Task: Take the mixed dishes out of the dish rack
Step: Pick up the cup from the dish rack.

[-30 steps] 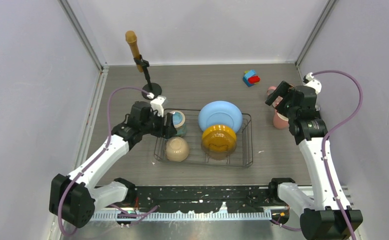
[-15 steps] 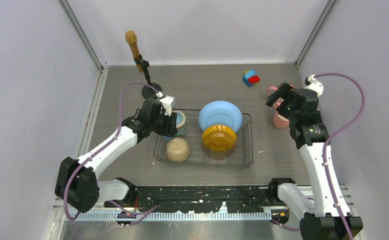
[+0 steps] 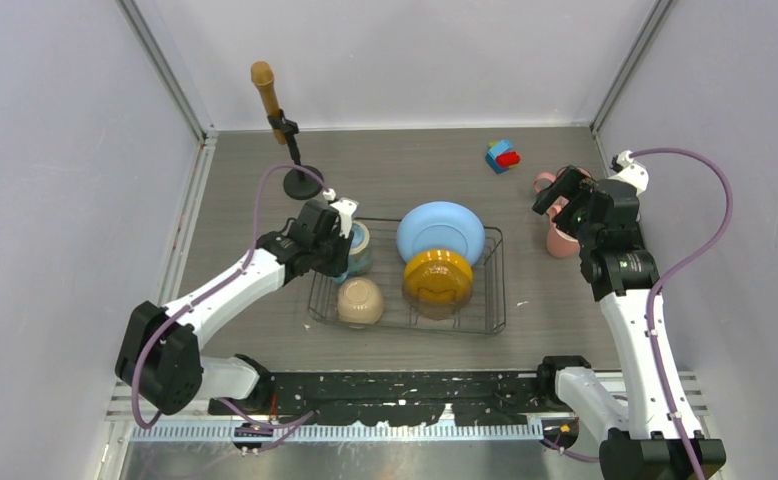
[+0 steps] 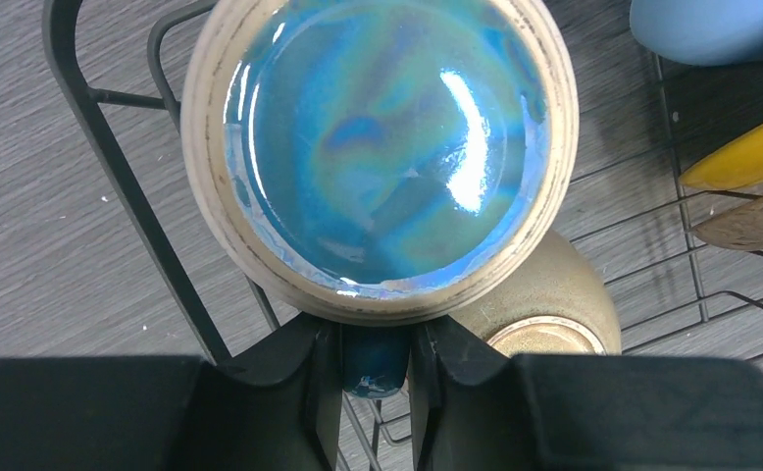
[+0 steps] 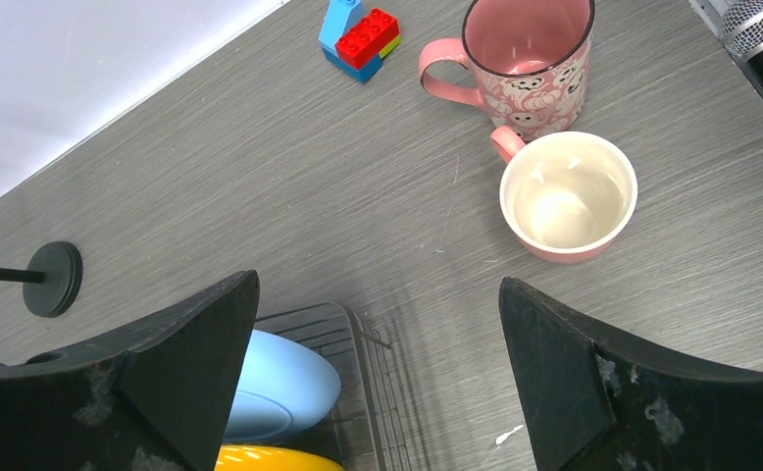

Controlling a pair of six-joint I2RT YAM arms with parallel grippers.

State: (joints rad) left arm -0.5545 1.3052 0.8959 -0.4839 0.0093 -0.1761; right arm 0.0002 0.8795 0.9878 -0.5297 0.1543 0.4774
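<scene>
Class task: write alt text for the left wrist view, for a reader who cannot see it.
Top-down close-up of a blue mug in the dish rack, the left end effector straddling its handle. A beige bowl sits upside down beside it.

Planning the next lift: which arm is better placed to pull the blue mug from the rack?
Left. The left gripper grips the blue mug by its handle inside the dish rack. The right gripper hangs open over the table near the pink mugs, outside it.
</scene>
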